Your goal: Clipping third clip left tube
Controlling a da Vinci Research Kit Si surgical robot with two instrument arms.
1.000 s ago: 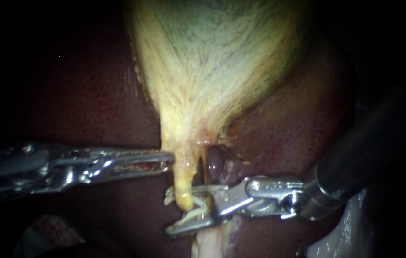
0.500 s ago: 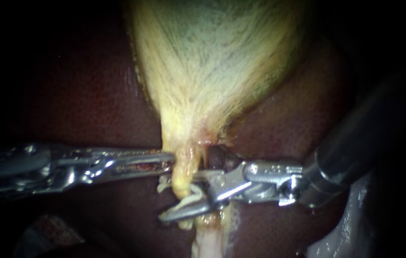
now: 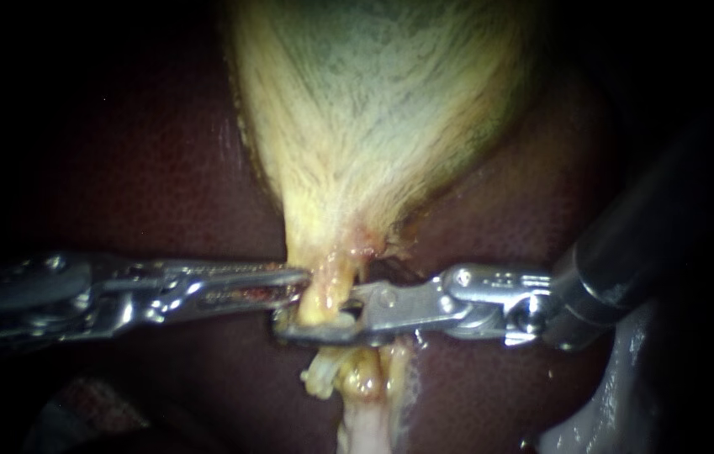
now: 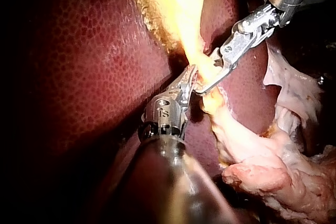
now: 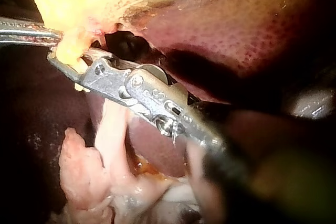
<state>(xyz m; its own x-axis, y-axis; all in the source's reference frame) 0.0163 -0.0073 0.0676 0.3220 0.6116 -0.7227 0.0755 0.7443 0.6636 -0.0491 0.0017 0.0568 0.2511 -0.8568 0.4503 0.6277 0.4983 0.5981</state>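
Endoscope view: gallbladder (image 3: 373,126) fills upper centre, pale yellow-green with fibrous streaks, tapering down to a narrow yellow neck; liver (image 3: 155,176) on either side, dark red, finely speckled, wet sheen; everything beyond is black. Left tube (image 3: 329,290) sits centre frame just below the taper — waxy yellow, soft-looking. Left instrument (image 3: 293,284) enters from mid left, bright steel; slotted jaws hold the tube's left side. Right instrument (image 3: 316,324) enters from the right, dark shaft, polished hinged tip; jaws clamped across the left tube from both sides. Ragged tissue (image 3: 361,395), whitish and stringy, hangs at bottom centre.

Left wrist view: left instrument (image 4: 188,83) tip against the left tube (image 4: 202,59); right instrument (image 4: 210,81) just ahead of it, thin curved jaw hooked round the tube; liver (image 4: 79,66) pebbled maroon; ragged tissue (image 4: 273,171) lumpy, pink-white, beside the shaft.

Right wrist view: right instrument (image 5: 65,64) jaws closed on the left tube (image 5: 67,48); left instrument (image 5: 26,34) meets the tube from the far side; ragged tissue (image 5: 84,177) lies under the jaws — glossy, folded.
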